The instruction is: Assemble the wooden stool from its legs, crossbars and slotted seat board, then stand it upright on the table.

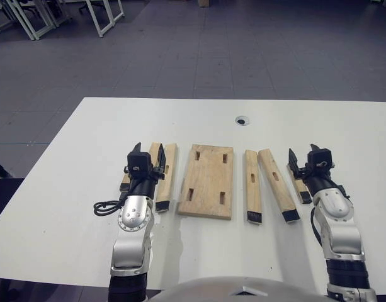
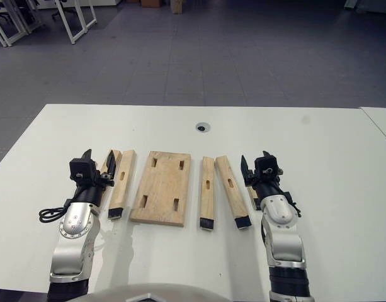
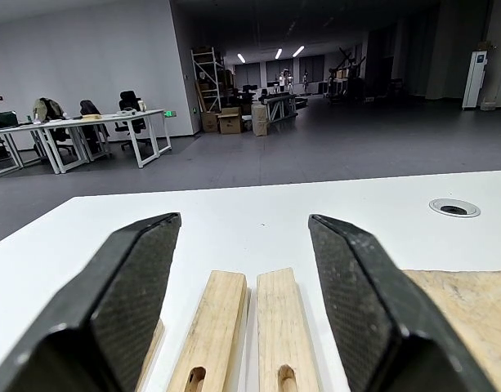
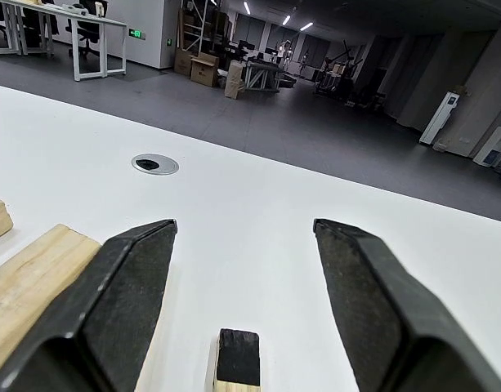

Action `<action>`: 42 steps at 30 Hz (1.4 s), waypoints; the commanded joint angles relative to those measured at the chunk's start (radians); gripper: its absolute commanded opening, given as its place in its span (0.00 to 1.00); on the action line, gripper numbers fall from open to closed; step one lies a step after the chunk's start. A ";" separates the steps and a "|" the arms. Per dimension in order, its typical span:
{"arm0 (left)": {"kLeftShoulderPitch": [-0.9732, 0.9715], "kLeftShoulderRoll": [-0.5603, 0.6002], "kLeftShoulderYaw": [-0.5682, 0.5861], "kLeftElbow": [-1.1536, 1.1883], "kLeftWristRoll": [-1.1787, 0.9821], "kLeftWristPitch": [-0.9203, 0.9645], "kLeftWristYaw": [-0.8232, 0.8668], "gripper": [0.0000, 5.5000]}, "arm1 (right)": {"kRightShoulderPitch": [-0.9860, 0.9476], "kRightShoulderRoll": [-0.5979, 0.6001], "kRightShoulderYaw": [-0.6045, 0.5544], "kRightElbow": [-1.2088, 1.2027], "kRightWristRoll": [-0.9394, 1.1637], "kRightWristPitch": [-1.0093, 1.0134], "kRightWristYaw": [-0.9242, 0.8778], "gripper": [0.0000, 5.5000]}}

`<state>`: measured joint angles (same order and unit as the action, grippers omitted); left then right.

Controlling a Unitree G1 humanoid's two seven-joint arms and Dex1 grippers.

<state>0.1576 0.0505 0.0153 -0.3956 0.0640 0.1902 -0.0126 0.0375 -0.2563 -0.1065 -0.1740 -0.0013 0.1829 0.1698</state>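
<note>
The slotted seat board (image 1: 207, 181) lies flat at the table's middle. Left of it lie two slotted wooden legs (image 1: 167, 175), and my left gripper (image 1: 148, 150) hovers open well above them. A short piece (image 1: 124, 182) lies partly hidden under that wrist. Right of the board lie two more legs (image 1: 252, 185) with black end caps. My right gripper (image 1: 303, 151) stands open over a short crossbar (image 4: 236, 355) with a black tip, beside the outer leg (image 4: 29, 278).
A round cable hole (image 1: 242, 119) sits in the white table (image 1: 344, 132) behind the parts. A black cable (image 1: 107, 206) loops beside my left arm. Desks and chairs stand far off on the grey floor.
</note>
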 commanded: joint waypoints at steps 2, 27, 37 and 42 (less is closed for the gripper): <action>-0.009 0.007 0.005 0.004 -0.002 0.013 -0.002 0.52 | 0.022 -0.008 0.002 -0.008 -0.007 0.004 0.002 0.56; 0.032 0.001 0.009 -0.031 -0.005 0.036 0.001 0.52 | 0.274 -0.062 -0.057 -0.055 0.140 0.241 0.156 0.36; 0.024 -0.015 0.020 -0.052 -0.032 0.057 0.000 0.52 | 0.247 -0.068 -0.095 -0.083 0.173 0.302 0.133 0.23; -0.169 -0.044 0.096 -0.101 -0.330 0.355 -0.068 0.52 | -0.010 -0.129 -0.108 -0.099 0.164 0.204 0.141 0.23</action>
<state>0.0790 0.0167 0.0855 -0.4767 -0.1532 0.4162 -0.0518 0.1244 -0.3608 -0.2191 -0.2610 0.1597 0.4123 0.2934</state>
